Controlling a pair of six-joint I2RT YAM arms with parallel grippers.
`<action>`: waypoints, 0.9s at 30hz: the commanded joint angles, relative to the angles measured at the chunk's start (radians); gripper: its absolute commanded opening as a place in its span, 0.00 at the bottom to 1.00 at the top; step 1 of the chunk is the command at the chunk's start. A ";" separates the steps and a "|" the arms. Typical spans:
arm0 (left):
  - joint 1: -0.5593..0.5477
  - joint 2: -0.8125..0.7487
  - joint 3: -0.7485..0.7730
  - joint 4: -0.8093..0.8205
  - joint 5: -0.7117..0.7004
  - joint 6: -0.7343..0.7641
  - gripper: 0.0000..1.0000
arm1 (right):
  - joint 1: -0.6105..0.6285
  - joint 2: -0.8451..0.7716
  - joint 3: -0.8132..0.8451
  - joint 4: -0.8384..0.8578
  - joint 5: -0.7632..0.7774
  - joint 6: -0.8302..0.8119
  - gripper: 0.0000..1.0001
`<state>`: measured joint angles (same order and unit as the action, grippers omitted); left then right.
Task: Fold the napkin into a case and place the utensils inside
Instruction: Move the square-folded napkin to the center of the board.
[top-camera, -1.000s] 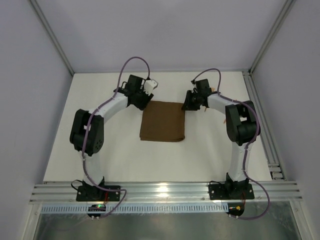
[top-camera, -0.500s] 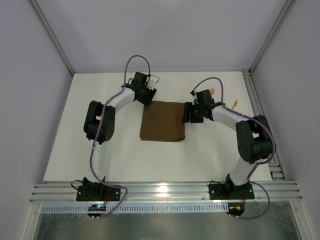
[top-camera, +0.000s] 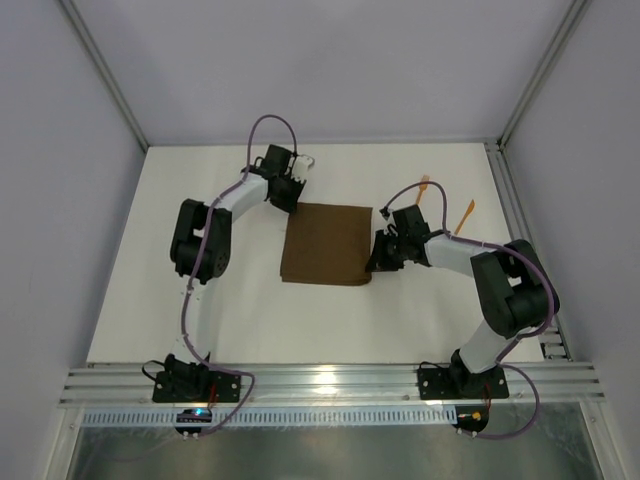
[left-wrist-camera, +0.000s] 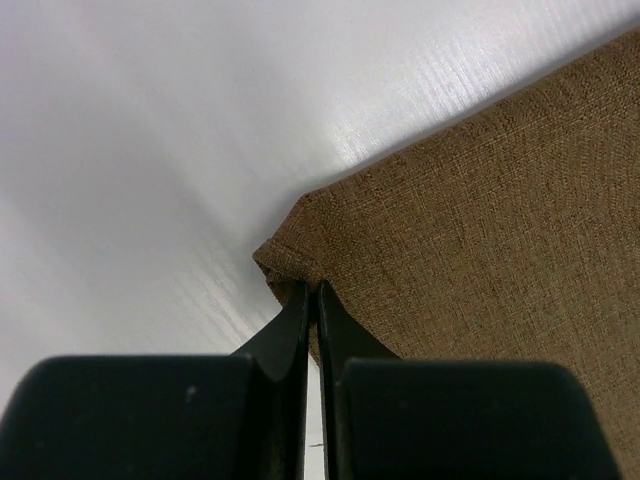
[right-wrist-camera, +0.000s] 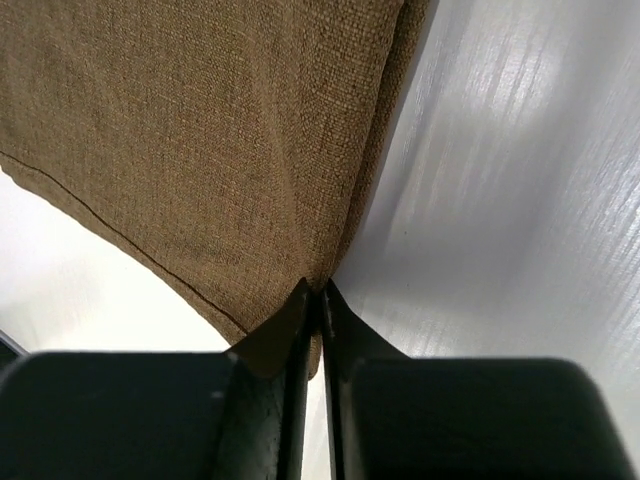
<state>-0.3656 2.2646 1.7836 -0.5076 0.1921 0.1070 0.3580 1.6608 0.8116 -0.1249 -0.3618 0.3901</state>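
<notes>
White table (top-camera: 150, 300) bears the napkin (top-camera: 325, 245), left tool (left-wrist-camera: 312, 290) and right tool (right-wrist-camera: 313, 288) clamping its corners.

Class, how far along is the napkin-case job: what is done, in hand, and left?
Done: the dark brown cloth napkin lies flat, apparently folded once, its right edge layered. In hand: left gripper and right gripper, jaws shut on opposite corners. Left: folding it narrower, then tucking in the two thin orange plastic utensils.

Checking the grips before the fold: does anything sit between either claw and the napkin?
Nothing visible does. The left claw is shut on the far-left corner of the napkin, and the right claw is shut on its right edge near the front corner. The two orange utensils lie apart from the cloth, farther right.
</notes>
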 joint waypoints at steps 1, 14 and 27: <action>-0.001 -0.005 0.010 -0.046 0.027 -0.039 0.00 | 0.002 -0.009 -0.011 0.005 -0.012 -0.025 0.09; 0.008 -0.385 -0.502 0.044 -0.016 -0.049 0.00 | 0.002 -0.144 -0.011 -0.265 0.030 -0.180 0.08; 0.008 -0.459 -0.607 0.009 -0.026 -0.053 0.04 | 0.128 -0.318 0.086 -0.346 0.353 -0.160 0.42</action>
<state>-0.3641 1.8408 1.1839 -0.4904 0.1749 0.0593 0.3981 1.4536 0.8314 -0.4744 -0.1410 0.2207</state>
